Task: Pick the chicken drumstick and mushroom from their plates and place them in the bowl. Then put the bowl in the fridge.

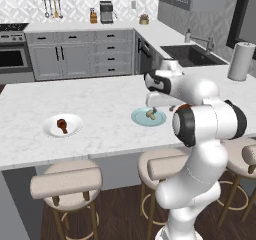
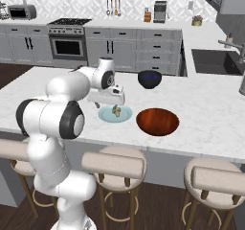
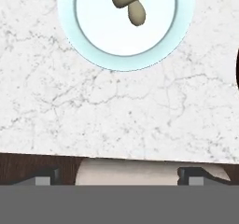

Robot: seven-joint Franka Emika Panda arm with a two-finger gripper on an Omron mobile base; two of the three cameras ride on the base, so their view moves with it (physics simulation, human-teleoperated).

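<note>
Mushroom (image 3: 130,3) on light blue plate (image 3: 88,55), just ahead of spread claw (image 3: 119,175)

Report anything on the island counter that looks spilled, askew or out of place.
Nothing stands out. The mushroom lies on the light blue plate, the chicken drumstick on the white plate, and the bowl sits upright.

Ahead of the gripper (image 3: 119,176) the marble counter (image 3: 116,111) lies bare up to the plate (image 3: 182,36); the mushroom (image 3: 130,1) stands uncovered.
</note>
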